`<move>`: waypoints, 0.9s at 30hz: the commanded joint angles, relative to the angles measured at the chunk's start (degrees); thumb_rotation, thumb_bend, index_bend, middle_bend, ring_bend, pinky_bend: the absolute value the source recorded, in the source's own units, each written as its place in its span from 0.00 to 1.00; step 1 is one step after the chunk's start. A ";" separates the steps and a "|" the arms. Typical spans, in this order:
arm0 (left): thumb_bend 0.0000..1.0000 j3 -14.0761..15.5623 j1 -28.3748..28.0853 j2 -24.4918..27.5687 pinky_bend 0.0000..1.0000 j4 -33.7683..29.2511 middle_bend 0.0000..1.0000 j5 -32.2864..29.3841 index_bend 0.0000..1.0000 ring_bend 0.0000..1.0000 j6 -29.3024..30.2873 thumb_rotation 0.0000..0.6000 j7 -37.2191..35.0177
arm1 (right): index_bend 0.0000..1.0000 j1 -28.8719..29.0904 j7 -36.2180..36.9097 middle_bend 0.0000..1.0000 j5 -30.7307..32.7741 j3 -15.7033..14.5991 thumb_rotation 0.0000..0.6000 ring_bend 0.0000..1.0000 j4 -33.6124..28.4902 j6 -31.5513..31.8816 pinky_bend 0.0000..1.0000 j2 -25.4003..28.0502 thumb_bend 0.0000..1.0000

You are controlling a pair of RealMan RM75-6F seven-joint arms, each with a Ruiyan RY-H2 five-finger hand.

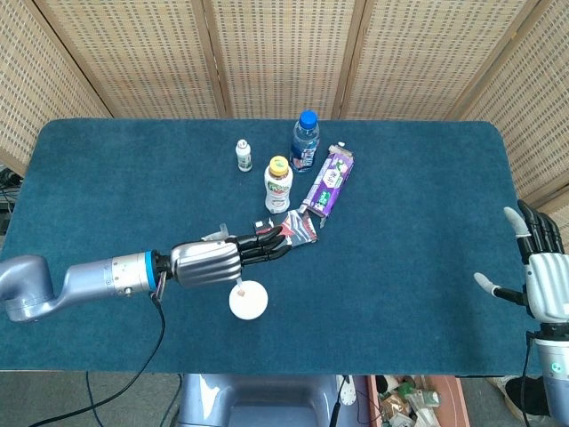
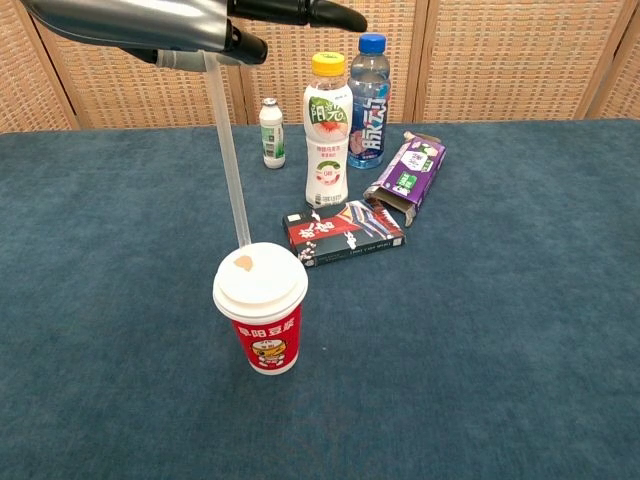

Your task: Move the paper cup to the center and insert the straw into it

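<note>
The red paper cup (image 2: 261, 312) with a white lid (image 1: 248, 300) stands near the table's front, left of centre. My left hand (image 1: 218, 261) hovers above it and grips a translucent straw (image 2: 228, 160), which hangs nearly upright. The straw's lower tip sits just above the lid's back edge, close to the small opening. My right hand (image 1: 542, 276) hovers open at the far right edge, well away from the cup and holding nothing.
Behind the cup lies a dark flat box (image 2: 345, 231). Further back stand a yellow-capped bottle (image 2: 328, 131), a blue-capped bottle (image 2: 368, 88), a small white bottle (image 2: 271, 133) and a purple carton (image 2: 406, 178). Blue cloth covers the table (image 2: 500, 320).
</note>
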 commanded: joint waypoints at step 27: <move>0.37 0.06 -0.89 -1.67 0.00 -0.71 0.00 1.47 0.61 0.00 -4.10 1.00 2.45 | 0.00 -0.26 0.53 0.00 0.20 0.34 1.00 0.00 0.05 0.11 0.00 0.26 0.00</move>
